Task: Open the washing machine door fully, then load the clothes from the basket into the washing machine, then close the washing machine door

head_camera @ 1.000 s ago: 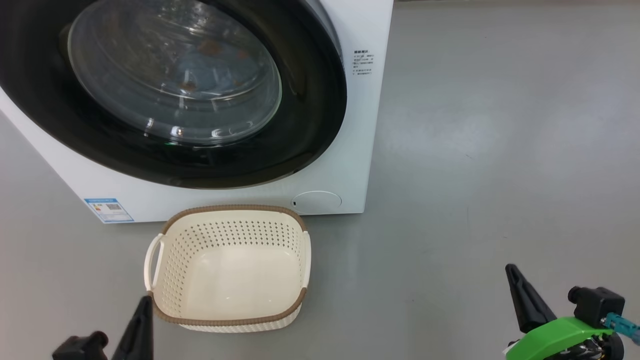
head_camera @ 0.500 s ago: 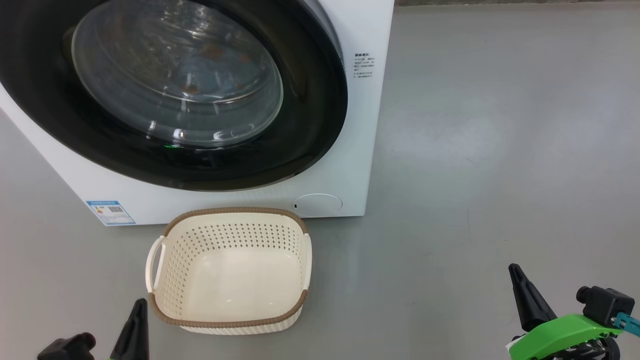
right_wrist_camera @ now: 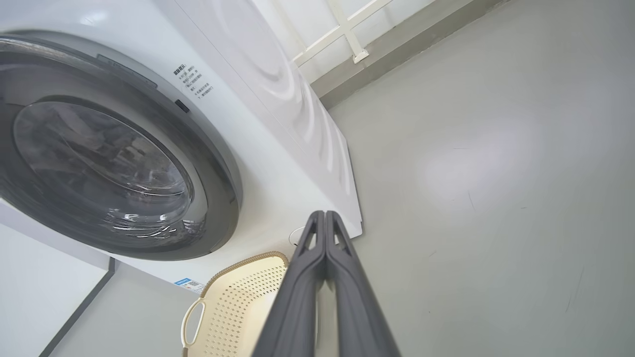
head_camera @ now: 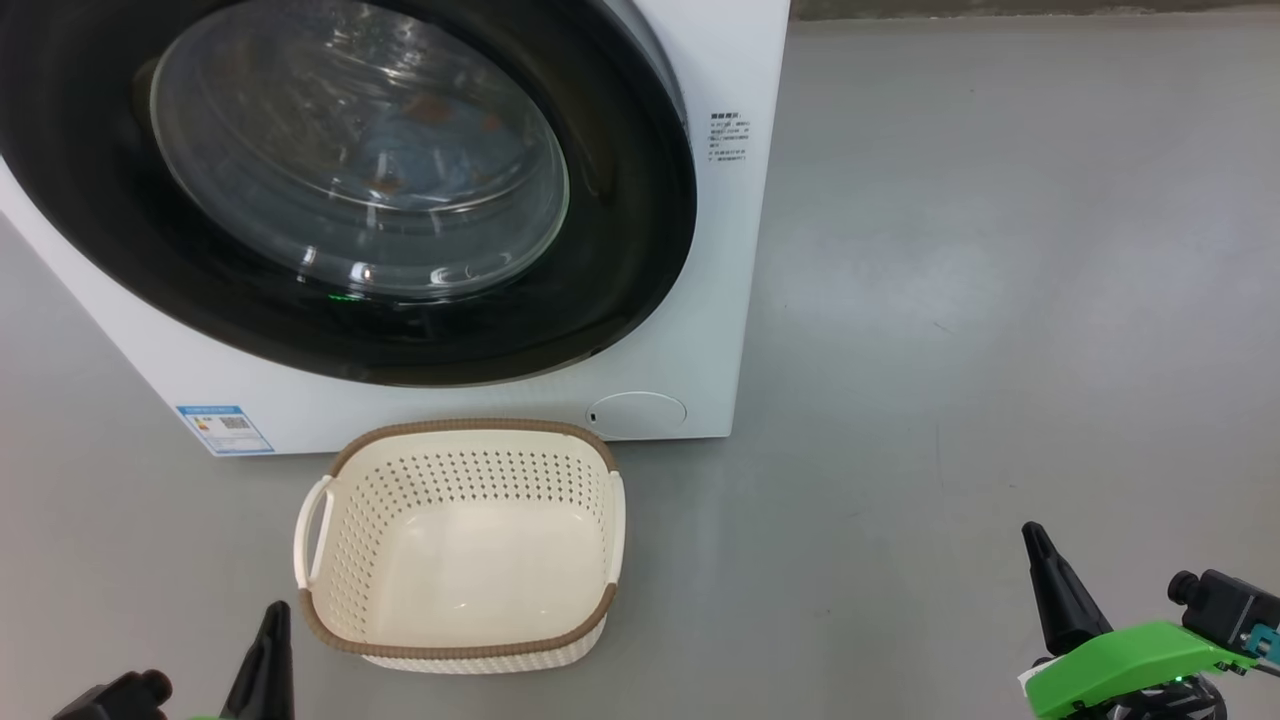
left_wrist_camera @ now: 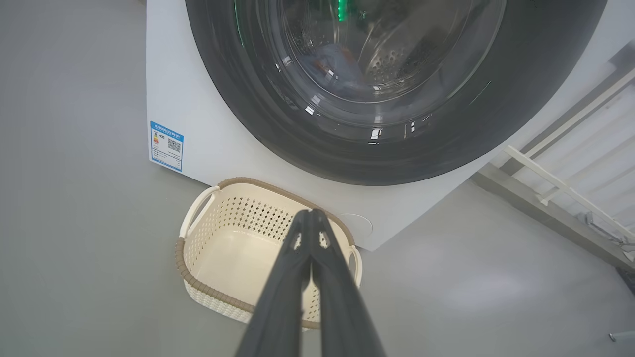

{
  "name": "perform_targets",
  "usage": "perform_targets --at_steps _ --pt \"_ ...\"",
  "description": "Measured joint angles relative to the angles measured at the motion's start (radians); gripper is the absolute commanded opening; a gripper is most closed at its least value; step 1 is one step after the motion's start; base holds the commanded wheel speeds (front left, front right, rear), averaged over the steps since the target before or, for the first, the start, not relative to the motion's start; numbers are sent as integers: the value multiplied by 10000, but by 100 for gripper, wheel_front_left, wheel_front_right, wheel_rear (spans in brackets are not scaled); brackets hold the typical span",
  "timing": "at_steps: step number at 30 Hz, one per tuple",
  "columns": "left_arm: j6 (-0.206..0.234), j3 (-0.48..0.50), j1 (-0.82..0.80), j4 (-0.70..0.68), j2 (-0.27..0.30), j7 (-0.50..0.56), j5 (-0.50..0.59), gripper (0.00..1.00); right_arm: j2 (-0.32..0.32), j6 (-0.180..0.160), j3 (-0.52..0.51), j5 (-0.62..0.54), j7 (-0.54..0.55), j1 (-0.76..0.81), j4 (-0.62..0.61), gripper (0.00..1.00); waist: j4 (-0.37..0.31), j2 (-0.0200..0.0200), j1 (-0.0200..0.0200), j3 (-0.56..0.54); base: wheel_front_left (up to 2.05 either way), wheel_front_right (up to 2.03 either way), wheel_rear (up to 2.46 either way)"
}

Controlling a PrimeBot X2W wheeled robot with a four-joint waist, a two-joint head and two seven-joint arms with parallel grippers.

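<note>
Looks complete: shows the clothes [left_wrist_camera: 337, 62] behind the closed washing machine door [head_camera: 620, 250], the basket [head_camera: 460, 430] empty just before the washing machine [head_camera: 700, 360], left end effector [left_wrist_camera: 311, 218] and right end effector [right_wrist_camera: 325, 218] pressed together, empty.

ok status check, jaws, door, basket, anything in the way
Left gripper and right gripper: jaws shut, empty. Washing machine door closed, clothes inside behind the glass. Basket empty, on the floor right in front of the machine.
</note>
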Motion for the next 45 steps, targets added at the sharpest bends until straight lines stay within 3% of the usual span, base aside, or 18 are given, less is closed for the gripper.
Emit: perform_targets --at_steps 45 --pt "10 577 -248 -52 -395 1285 -4403 0 523 -2 -729 3971 1344 13 -617 0 67 0 0 -283 0 0 0"
